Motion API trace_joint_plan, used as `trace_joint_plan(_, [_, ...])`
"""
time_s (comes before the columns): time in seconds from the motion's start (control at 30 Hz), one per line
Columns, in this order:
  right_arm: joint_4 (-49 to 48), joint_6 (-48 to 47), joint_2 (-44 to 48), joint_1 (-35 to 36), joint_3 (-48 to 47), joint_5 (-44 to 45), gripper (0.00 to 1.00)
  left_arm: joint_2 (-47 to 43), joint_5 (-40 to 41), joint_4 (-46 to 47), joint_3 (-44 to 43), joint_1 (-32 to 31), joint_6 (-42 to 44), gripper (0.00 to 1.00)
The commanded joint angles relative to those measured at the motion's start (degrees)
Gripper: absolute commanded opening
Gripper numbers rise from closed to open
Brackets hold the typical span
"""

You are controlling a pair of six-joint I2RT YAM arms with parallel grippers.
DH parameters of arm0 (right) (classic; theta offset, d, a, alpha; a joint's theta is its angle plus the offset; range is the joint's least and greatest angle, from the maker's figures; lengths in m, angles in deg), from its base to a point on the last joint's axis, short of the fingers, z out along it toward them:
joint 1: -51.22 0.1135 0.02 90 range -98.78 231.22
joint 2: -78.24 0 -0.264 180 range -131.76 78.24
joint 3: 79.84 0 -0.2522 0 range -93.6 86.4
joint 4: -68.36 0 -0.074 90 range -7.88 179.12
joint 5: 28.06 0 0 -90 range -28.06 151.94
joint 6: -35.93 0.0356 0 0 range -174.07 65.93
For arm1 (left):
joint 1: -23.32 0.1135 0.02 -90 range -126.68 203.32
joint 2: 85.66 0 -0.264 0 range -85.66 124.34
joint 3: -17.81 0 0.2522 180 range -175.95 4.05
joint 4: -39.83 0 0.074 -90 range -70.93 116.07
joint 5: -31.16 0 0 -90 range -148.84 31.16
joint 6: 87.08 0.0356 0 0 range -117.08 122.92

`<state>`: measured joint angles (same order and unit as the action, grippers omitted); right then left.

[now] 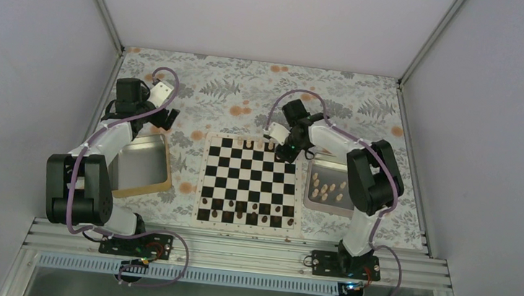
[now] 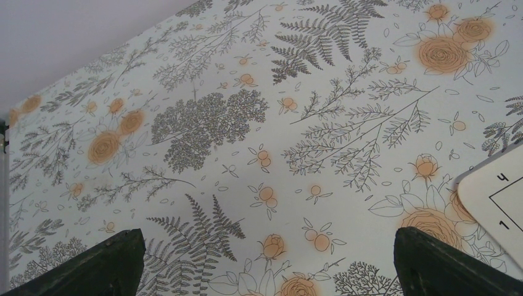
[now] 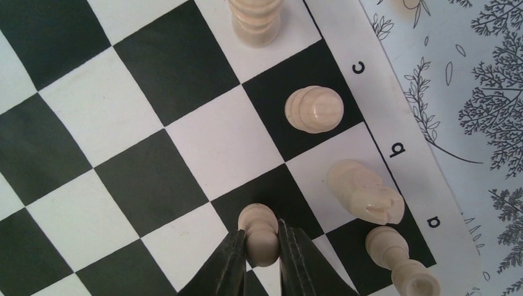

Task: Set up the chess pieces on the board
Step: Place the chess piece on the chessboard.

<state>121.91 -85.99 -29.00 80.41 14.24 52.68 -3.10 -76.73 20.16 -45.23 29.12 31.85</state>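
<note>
Dark brown chessmen (image 1: 240, 210) line the near rows of the board (image 1: 249, 176), loose chess pieces (image 1: 325, 190) lie in the right steel tray (image 1: 322, 170), the right gripper (image 3: 262, 239) pinches a pale pawn (image 3: 259, 221) by the far corner, the left gripper (image 2: 265, 233) gapes over floral cloth (image 2: 247, 123)

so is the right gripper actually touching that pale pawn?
Touching. The right wrist view shows both fingers of the right gripper pressed against the pale pawn's sides, no gap visible.

Overhead plus close wrists; common board (image 1: 250, 178)
</note>
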Motion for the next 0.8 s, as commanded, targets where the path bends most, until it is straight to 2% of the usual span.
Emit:
trace_joint_plan(0.0, [-0.93, -0.14, -1.19, 0.35, 0.71, 0.77, 0.18, -0.06, -1.58, 0.48, -0.93, 0.37, 0.25, 1.00])
trace_joint_plan(0.13, [-0.95, -0.20, -1.23, 0.41, 0.71, 0.66, 0.23, -0.08, -1.73, 0.46, -0.99, 0.35, 0.25, 1.00])
trace_joint_plan(0.33, [0.13, -0.24, 0.47, 0.40, 0.54, 1.02, 0.26, -0.12, -1.71, 0.29, -1.00, 0.35, 0.18, 1.00])
trace_joint_plan(0.6, [5.17, 0.18, 10.07, -1.15, -0.62, 3.76, 0.31, -0.41, -1.37, 0.20, -1.25, 0.34, 0.19, 1.00])
trace_joint_plan(0.77, [9.08, 0.80, 17.02, -4.87, -1.58, 4.99, 0.33, -0.88, -1.02, 0.08, -1.26, 0.36, 0.16, 1.00])
